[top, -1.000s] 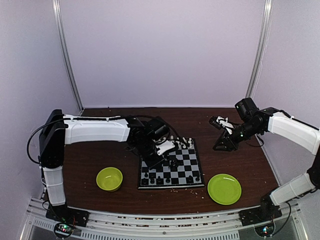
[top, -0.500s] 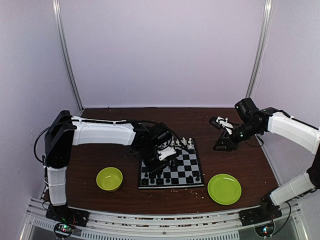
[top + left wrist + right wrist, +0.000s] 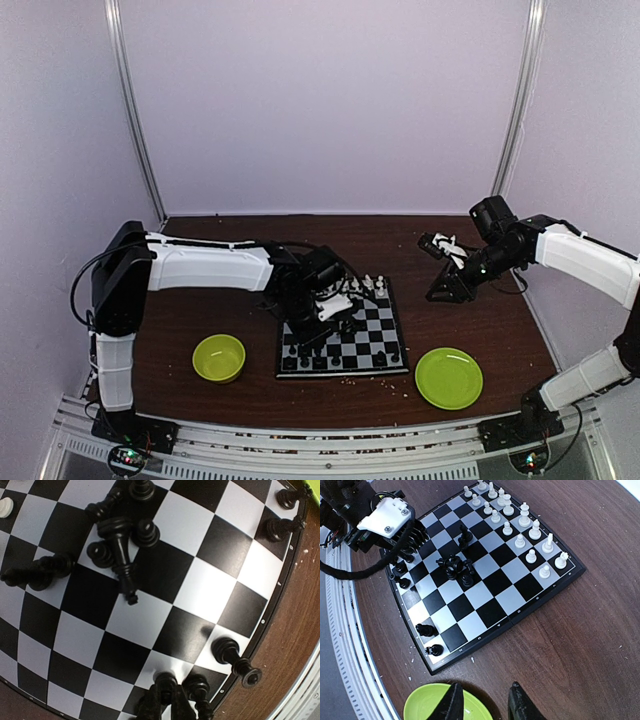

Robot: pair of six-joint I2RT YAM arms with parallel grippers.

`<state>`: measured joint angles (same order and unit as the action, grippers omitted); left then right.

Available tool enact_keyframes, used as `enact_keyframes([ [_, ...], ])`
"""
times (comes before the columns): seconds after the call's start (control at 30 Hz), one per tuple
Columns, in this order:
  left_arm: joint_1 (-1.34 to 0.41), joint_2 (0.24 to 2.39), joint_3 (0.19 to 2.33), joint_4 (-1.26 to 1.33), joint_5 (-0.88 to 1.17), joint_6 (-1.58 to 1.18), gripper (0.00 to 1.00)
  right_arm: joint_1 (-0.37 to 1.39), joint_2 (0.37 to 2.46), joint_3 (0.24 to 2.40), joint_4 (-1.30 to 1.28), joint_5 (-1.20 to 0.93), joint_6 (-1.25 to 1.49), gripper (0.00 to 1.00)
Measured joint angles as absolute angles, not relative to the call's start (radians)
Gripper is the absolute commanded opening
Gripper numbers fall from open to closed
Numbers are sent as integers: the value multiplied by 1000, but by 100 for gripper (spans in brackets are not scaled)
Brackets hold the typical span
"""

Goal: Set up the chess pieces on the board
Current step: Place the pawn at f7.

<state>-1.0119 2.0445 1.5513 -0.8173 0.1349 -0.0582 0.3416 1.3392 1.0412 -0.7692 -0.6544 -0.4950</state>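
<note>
One board [image 3: 385,340], one bowl [image 3: 219,357], one plate [image 3: 448,377]; right jaws apart, empty; left jaws: cannot tell

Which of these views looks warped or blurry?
Left wrist view: heavy fisheye, the board bulges and its checks curve, though the black pieces are sharp. Right wrist view: mild bowing, the right gripper slightly soft. Top external view: mildly warped, pieces tiny.

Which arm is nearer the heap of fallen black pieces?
Left. The left arm reaches over the board, close by the heap; the right fingers hang off the board, beyond its right side.
</note>
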Motion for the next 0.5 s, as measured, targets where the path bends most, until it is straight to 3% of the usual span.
enact_keyframes([
  [0.1,-1013,2049,1558,-817,134,-58,7,342,1339,1041,-770,-654,-495,30],
  [0.3,-1015,2053,1560,-817,134,-59,22,342,1340,1041,-770,-654,-495,30],
  [0.5,-1015,2052,1570,-832,118,-58,27,342,1341,1041,-770,-654,-495,30],
])
